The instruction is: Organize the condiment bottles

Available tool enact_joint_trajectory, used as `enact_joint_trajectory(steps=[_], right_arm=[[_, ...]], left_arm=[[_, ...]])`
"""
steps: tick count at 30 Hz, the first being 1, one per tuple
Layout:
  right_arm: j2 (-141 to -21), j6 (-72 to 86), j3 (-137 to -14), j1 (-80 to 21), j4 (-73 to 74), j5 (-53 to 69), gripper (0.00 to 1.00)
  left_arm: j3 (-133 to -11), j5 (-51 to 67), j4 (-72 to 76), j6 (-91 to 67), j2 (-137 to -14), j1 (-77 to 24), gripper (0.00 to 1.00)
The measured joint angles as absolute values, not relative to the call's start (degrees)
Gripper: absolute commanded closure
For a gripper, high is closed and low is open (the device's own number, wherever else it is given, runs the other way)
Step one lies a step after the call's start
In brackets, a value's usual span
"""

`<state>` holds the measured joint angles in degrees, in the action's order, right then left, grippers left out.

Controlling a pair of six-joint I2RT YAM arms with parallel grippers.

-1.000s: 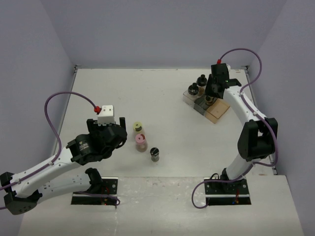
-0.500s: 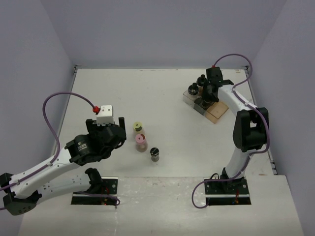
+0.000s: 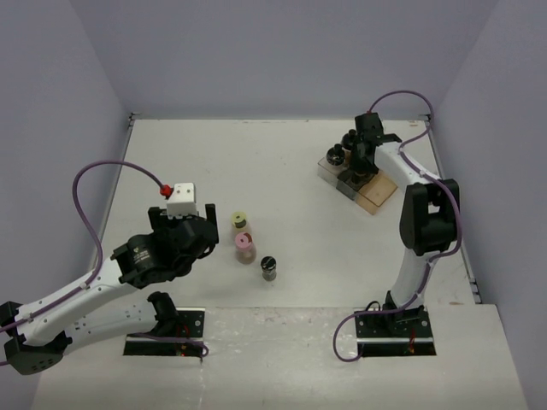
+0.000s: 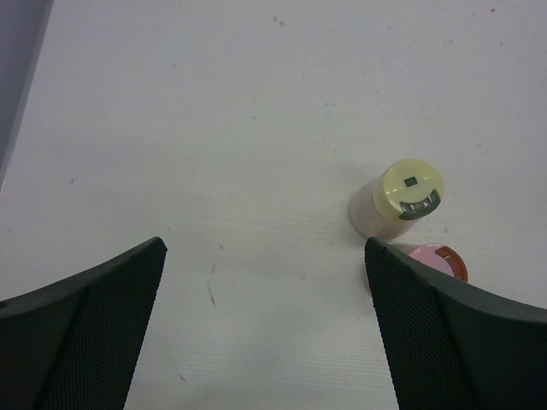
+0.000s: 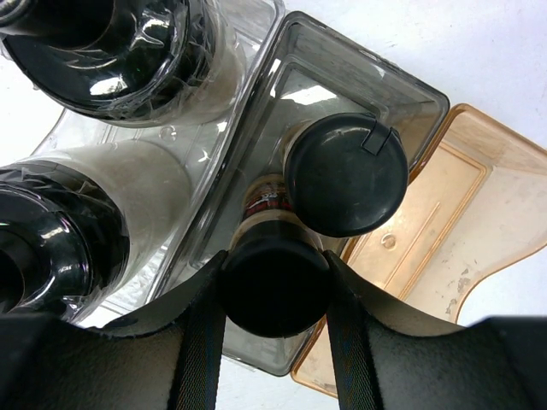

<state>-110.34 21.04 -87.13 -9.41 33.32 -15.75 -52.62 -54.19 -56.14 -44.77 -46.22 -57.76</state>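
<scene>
My right gripper (image 5: 275, 295) is shut on the cap of a small dark-capped jar (image 5: 275, 286), whose body stands inside a smoky grey tray (image 5: 402, 94). A second dark-capped jar (image 5: 346, 175) stands beside it in that tray. Two larger round dark-capped jars (image 5: 102, 43) (image 5: 51, 248) sit in the clear tray (image 5: 256, 17) next to it. In the top view my right gripper (image 3: 366, 162) is over these trays. My left gripper (image 4: 265, 248) is open and empty over bare table. Just right of it are the pale-yellow-capped jar (image 4: 410, 190) and the pink-capped jar (image 4: 436, 256). A loose dark-capped jar (image 3: 269, 266) stands near them.
An amber tray (image 5: 444, 205) lies against the grey tray on its right side. The trays sit at the table's far right (image 3: 376, 192). The three loose jars stand in a short row at the middle front (image 3: 244, 246). Side walls close in the table.
My right wrist has shifted a little to the far left over the trays and the right gripper has come down toward them. The left arm has barely moved.
</scene>
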Motion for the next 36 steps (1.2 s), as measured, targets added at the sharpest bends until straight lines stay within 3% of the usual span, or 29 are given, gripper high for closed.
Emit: enact_joint_trajectory(steps=[2, 10, 20, 22, 23, 25, 31, 36], right_arm=[[-110.48, 21.10, -87.31, -9.43, 33.45, -15.73, 0.57], [-110.02, 21.45, -87.31, -9.41, 35.09, -15.49, 0.39], [-101.30, 21.61, -87.44, -10.26, 39.48, -14.46, 0.35], [-97.49, 21.85, -86.41, -12.69, 39.53, -14.59, 0.15], [-94.67, 22.00, -85.17, -14.94, 39.27, -14.20, 0.07], [-88.47, 22.22, -81.19, -21.23, 38.02, -13.52, 0.01], [-73.38, 26.17, -69.08, -49.47, 34.65, -10.94, 0.04], [-76.12, 31.48, -66.98, -63.51, 36.71, -12.86, 0.11]], left_arm=[[-52.62, -54.19, -56.12, -44.75, -46.22, -57.76, 0.00], [-52.62, -54.19, -55.83, -44.75, -46.22, -57.76, 0.00], [-52.62, -54.24, -55.79, -44.77, -46.22, -57.76, 0.00], [-52.62, -54.46, -55.83, -45.06, -46.22, -57.76, 0.00], [-52.62, -54.59, -55.99, -45.47, -46.22, -57.76, 0.00], [-52.64, -55.37, -56.82, -46.59, -46.33, -57.74, 0.00], [-53.01, -57.52, -60.99, -51.05, -47.64, -53.25, 0.00], [-53.01, -57.25, -60.82, -50.92, -47.92, -45.93, 0.00]])
